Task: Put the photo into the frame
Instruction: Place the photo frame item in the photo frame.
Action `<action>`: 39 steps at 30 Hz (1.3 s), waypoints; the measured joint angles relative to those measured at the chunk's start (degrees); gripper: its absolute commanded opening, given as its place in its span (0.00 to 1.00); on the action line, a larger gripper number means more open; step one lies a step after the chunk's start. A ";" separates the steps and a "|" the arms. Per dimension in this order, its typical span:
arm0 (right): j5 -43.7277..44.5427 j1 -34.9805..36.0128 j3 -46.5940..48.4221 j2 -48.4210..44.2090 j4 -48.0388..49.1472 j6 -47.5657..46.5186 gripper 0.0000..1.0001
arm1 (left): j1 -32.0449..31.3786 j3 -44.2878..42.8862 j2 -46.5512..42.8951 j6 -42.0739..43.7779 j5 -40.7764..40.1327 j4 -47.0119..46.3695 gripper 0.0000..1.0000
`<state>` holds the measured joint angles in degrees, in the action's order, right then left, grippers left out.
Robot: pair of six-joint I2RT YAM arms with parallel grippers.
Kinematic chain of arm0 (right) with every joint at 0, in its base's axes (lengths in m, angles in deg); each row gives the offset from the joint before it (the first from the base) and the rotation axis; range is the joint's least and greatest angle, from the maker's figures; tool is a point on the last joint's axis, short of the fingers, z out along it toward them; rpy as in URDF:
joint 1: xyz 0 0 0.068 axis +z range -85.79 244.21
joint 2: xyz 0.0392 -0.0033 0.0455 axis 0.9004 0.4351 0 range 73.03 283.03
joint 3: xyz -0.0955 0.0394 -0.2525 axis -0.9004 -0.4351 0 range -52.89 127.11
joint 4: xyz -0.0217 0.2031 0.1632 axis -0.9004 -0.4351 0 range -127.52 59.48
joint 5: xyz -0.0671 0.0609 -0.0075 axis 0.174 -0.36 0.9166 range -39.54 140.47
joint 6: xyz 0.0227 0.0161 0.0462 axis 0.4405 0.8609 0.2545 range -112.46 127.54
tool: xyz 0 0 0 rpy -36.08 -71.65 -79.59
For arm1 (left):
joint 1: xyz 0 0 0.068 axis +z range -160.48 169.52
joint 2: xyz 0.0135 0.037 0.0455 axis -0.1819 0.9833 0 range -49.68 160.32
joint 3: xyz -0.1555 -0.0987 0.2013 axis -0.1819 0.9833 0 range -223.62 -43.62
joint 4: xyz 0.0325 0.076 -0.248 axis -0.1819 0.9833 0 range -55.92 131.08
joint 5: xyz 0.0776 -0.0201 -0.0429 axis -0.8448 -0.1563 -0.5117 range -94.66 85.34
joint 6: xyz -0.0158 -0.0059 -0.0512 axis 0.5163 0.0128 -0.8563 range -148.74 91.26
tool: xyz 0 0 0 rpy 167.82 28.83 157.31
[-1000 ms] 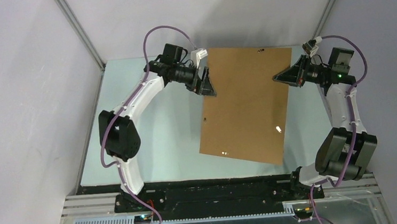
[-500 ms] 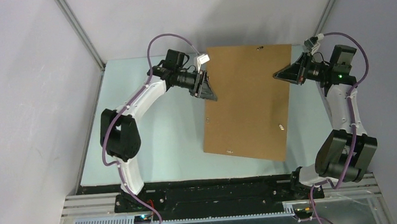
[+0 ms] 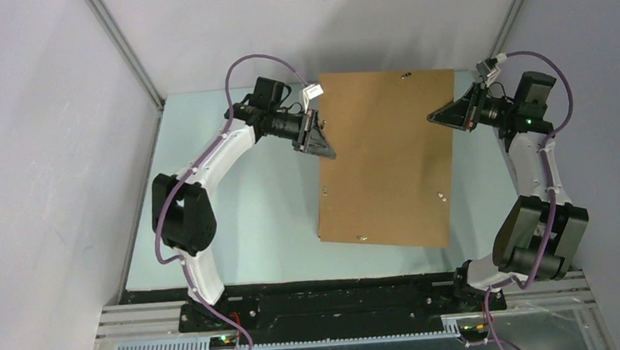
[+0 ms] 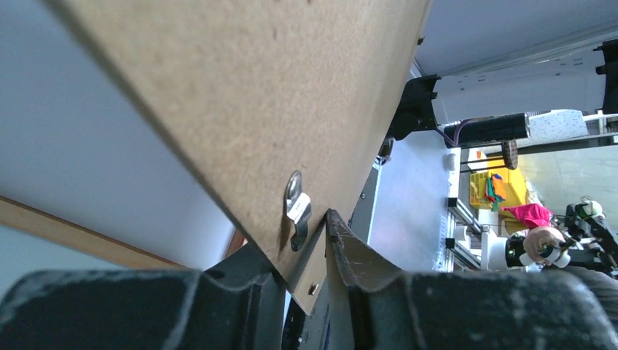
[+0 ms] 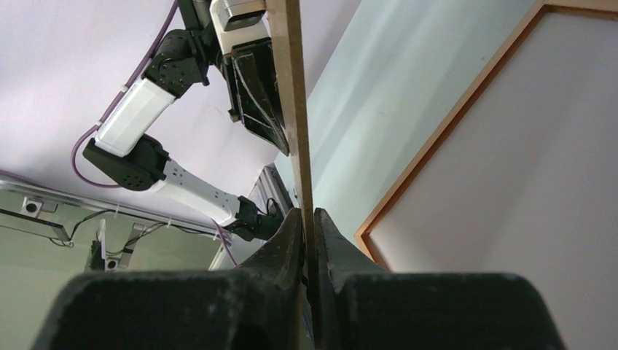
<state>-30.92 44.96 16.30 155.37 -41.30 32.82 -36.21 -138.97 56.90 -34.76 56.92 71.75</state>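
Item one, the backing board (image 3: 385,161): a flat brown sheet filling the centre of the overhead view from the upper middle down toward the lower centre, its long sides slightly off square to the table (image 3: 235,223). Small metal fittings were dotted near its edges, and one turn clip (image 4: 295,208) showed plainly in the left wrist view. The sheet was held off the table between both arms. The left gripper (image 3: 325,145) stood at the upper part of the board's left edge. Its fingers (image 4: 364,270) were a narrow gap apart with the board's edge slanting through that gap, one tip against the brown face just beside the clip (whether both pads actually pressed the sheet could not be told). The right gripper (image 3: 437,118) stood at the upper part of the board's right edge, opposite the left. Its fingers (image 5: 288,244) were drawn together on the board, seen edge-on as a thin strip rising from between them to the top of the right wrist view, with no daylight on either side. Item two, the frame (image 5: 452,124): narrow orange-brown moulding lying flat on the pale table below the raised board, at the right of the right wrist view and hidden under the board from overhead. Item three, the photo (image 5: 525,182): it lay inside the moulding with only a plain white face showing, apart from the board and from both grippers.
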 measured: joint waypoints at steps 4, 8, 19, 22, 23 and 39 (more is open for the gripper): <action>-0.11 0.28 -0.83 1.27 -0.20 -1.29 0.25 | 0.17 0.00 -0.15 -0.66 -0.09 1.07 0.00; 1.11 0.98 -2.12 2.43 -2.19 -3.63 0.36 | 0.55 0.00 -0.76 -1.01 -0.28 0.46 0.00; 2.05 2.69 -4.26 3.37 -5.14 -7.15 0.44 | 1.44 2.34 -3.91 -7.17 0.55 -5.95 0.00; 1.88 2.67 -4.26 3.72 -4.81 -7.04 0.48 | 1.62 3.26 -4.20 -8.22 1.07 -7.74 0.00; 1.68 2.62 -4.24 3.91 -4.70 -7.02 0.50 | 1.64 3.74 -4.44 -8.66 1.20 -8.41 0.00; 0.24 3.91 -4.26 9.42 -8.44 -10.43 0.64 | 5.66 17.70 -10.78 -29.66 0.17 -33.42 0.00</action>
<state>-30.68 48.87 12.04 164.79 -49.74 22.39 -30.55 -121.27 46.13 -64.42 57.09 38.33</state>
